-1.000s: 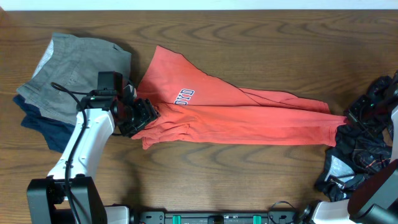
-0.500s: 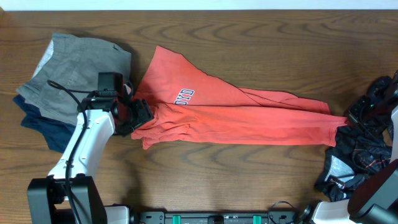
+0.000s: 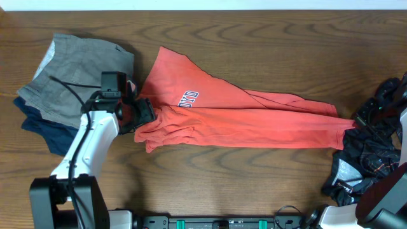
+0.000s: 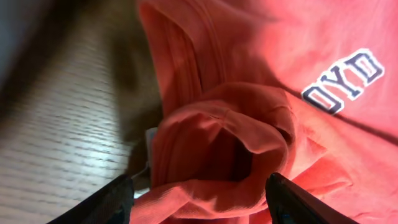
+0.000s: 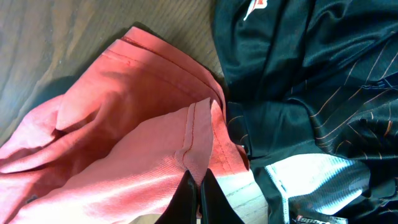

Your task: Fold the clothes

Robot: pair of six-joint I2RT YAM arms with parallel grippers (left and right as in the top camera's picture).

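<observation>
On the counter [image 3: 254, 38] the shirt [image 3: 254, 124] lies stretched long, a black garment [image 5: 323, 81] touching its right end. The left tool [image 4: 202, 199], spread wide over its bunched left end, may grab several layers. The right tool [image 5: 198, 196], pinching its hem, could drag that garment along.
</observation>
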